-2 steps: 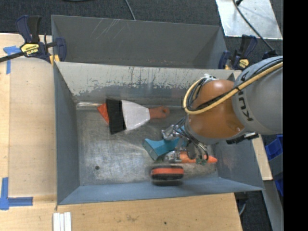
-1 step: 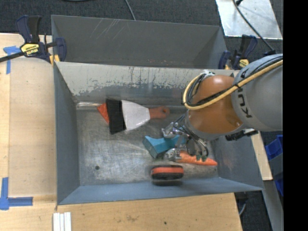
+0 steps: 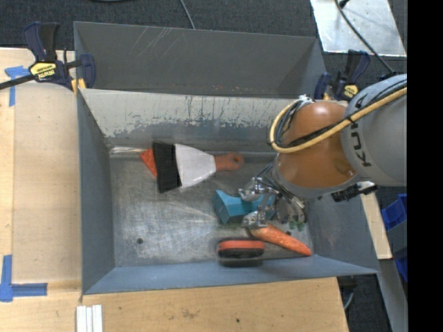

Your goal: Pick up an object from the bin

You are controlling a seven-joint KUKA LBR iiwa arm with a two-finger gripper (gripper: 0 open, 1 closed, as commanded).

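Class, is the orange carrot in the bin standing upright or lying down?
Lying down: the carrot rests lengthwise on the bin floor.

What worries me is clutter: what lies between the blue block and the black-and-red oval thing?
Nothing: the camera view shows bare bin floor between the blue block and the black-and-red oval thing.

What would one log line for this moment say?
gripper: down in grey bin, at blue block right edge | nearby: orange carrot-shaped piece, black-and-red oval | grasp: unclear
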